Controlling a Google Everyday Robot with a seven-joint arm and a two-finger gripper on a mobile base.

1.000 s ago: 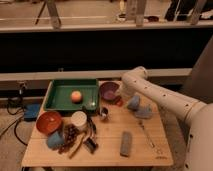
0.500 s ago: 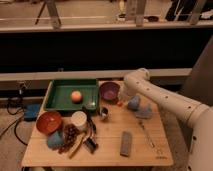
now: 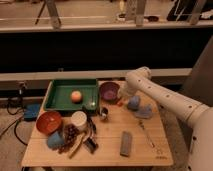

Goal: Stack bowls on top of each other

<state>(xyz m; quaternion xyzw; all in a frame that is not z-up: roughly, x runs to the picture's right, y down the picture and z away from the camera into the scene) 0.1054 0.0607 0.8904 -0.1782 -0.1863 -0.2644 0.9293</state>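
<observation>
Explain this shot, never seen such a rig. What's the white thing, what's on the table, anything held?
The white thing is a robot arm on a mobile base, reaching in from the right. One camera looks down on the table; its mount is not known. The gripper is by the purple bowl's right rim; it holds nothing. The orange-red bowl sits apart at the left, so nothing is stacked yet. Also there: a green tray holding an orange ball, and a white cup.
</observation>
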